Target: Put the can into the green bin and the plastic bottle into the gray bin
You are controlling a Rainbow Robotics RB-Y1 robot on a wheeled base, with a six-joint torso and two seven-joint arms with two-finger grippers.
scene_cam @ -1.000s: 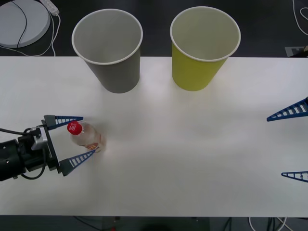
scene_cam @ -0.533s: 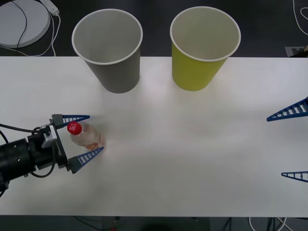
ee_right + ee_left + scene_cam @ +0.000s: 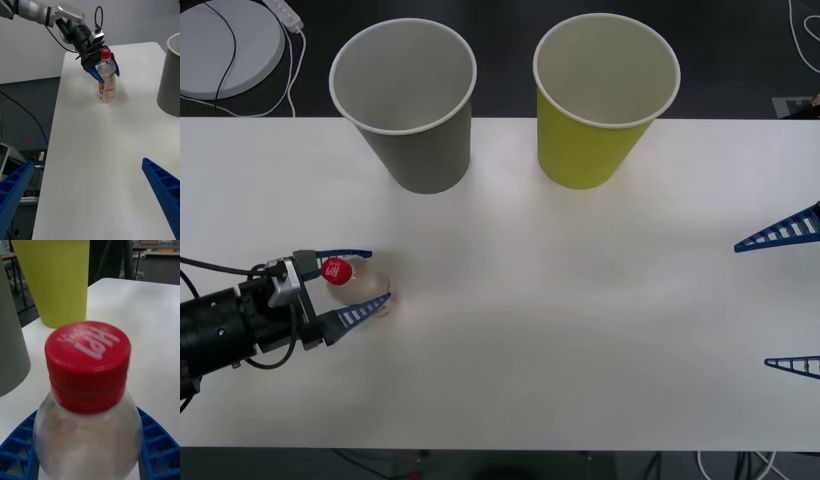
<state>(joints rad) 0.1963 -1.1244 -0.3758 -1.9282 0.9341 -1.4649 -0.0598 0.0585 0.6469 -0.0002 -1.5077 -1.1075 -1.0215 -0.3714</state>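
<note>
Near the tabletop's (image 3: 580, 300) left edge, with bare surface stretching toward the gray bin (image 3: 408, 110), the left end effector (image 3: 358, 281) clasps the upright plastic bottle (image 3: 106, 80), while the right end effector (image 3: 792, 300) waits spread wide at the right edge.

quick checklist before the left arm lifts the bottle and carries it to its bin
1. Left pincer closed around the plastic bottle just under the red cap: ok.
2. Grip firm enough to lift: cannot tell.
3. Bottle upright on the table: ok.
4. Gray bin upright, mouth open, nothing seen inside: ok.
5. Green bin stands apart from the gray one, so no mix-up: ok.
6. Right pincer open at the table's right edge, away from the path: ok.
</note>
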